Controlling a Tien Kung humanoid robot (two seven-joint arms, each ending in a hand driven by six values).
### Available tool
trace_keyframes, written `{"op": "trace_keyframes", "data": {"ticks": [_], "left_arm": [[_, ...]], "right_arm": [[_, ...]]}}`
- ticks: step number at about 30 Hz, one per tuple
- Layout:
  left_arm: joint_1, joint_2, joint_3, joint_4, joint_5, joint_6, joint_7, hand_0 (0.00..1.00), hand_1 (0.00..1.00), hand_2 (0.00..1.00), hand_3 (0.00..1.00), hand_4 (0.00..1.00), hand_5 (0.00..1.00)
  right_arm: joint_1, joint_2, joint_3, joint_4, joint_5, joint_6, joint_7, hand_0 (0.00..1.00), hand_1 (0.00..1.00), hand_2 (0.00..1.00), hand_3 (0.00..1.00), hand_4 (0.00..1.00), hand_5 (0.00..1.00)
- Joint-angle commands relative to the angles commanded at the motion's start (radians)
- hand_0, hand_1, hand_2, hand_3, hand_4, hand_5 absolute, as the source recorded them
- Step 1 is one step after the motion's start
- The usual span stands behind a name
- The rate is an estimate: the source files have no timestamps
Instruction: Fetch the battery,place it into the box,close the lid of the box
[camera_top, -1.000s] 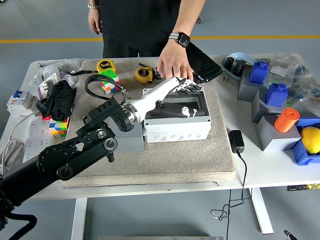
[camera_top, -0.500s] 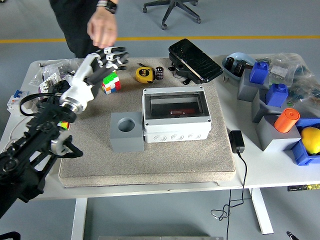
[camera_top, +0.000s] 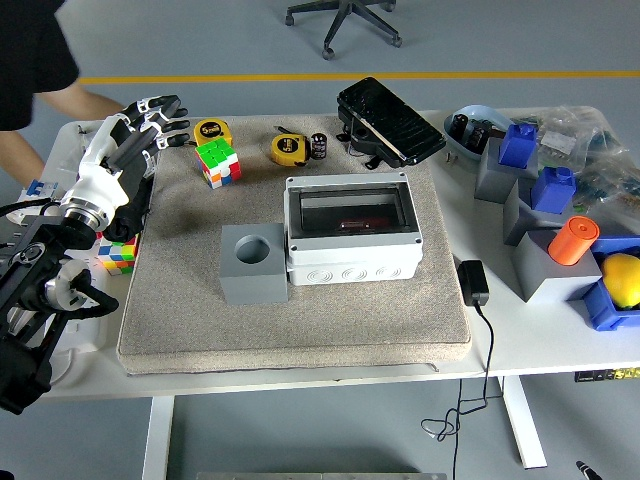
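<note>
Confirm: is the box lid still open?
No, the grey box's clear lid lies flat and shut over it.

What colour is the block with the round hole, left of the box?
Plain grey, the block shows clearly in the head view, standing against the box on the beige mat.

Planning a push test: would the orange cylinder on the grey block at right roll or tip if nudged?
The orange cylinder stands upright on a grey block, so a nudge would probably tip it. Being round, it could then roll off.
</note>
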Motion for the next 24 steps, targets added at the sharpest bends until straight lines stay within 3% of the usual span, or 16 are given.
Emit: {"op": "trace_keyframes", "data": {"ticks": [7, 14, 24], "left_arm": [[-0.001, 0.006, -0.008, 0.005, 0.012, -0.002, 0.01, 0.558, 0.614, 0.598, 0.611, 0.935, 0.348], [0.006, 0.004, -0.02, 0.006, 0.037, -0.017, 0.059, 0.556, 0.614, 0.598, 0.612, 0.936, 0.35], [0.013, 0.019, -0.056, -0.007, 0.039, -0.018, 0.062, 0.544, 0.602, 0.594, 0.607, 0.936, 0.35]], "right_arm": [[0.004, -0.001, -0.008, -0.001, 0.007, 0.0, -0.012, 0.66, 0.64, 0.645, 0.537, 0.883, 0.422], [0.01, -0.004, -0.002, 0.001, -0.004, -0.008, -0.015, 0.659, 0.64, 0.645, 0.537, 0.882, 0.422], [0.024, -0.009, -0.032, 0.0, 0.0, -0.007, -0.026, 0.659, 0.64, 0.644, 0.537, 0.879, 0.423]]}}
